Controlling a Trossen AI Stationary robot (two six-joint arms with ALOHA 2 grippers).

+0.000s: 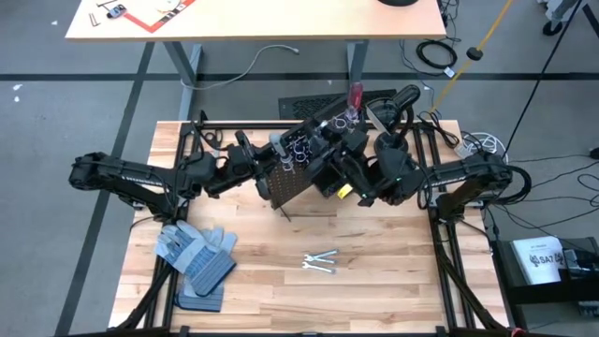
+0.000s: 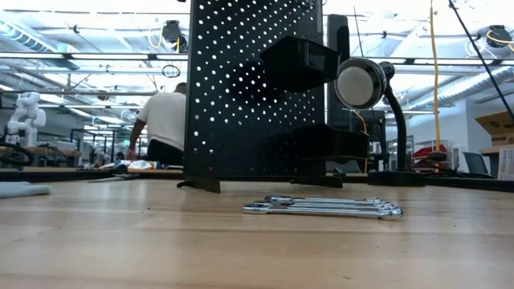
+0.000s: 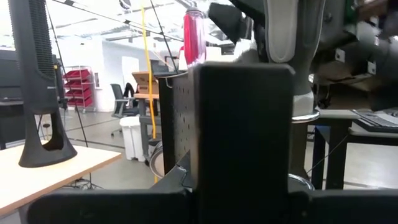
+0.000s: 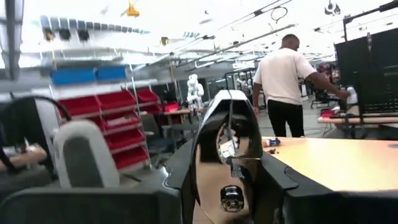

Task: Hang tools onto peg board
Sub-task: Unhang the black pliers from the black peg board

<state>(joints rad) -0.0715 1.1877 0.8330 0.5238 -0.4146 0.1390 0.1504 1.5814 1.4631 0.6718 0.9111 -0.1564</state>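
The black peg board (image 1: pixel 298 178) (image 2: pixel 249 88) stands upright on its feet at the table's middle. My left gripper (image 1: pixel 265 167) is shut on its left edge. A red-handled screwdriver (image 1: pixel 356 95) (image 3: pixel 194 34) and a grey-handled one (image 3: pixel 286 28) stand in the board's silver rings (image 3: pixel 305 115). My right gripper (image 1: pixel 348 126) is up at the board's far right end, shut on black-and-silver pliers (image 4: pixel 227 149). Silver wrenches (image 1: pixel 320 262) (image 2: pixel 321 209) lie flat on the table in front of the board. My left gripper pinches the peg board's left side edge (image 3: pixel 242 137) between its two fingers, coming level from the table's left. The board stays upright with its feet on the table. My right gripper has the pliers' black handles (image 4: pixel 211 143) between its two fingers, pointing slightly upward. The fingers hide the exact place of contact. The pliers are lifted clear of the table.
Blue-grey gloves (image 1: pixel 195 255) lie at the table's near left. A black desk lamp (image 2: pixel 361 83) stands behind the board on the right. A black box-shaped bin (image 2: pixel 301 60) sticks out of the board. A person (image 4: pixel 283 74) stands in the room beyond the table.
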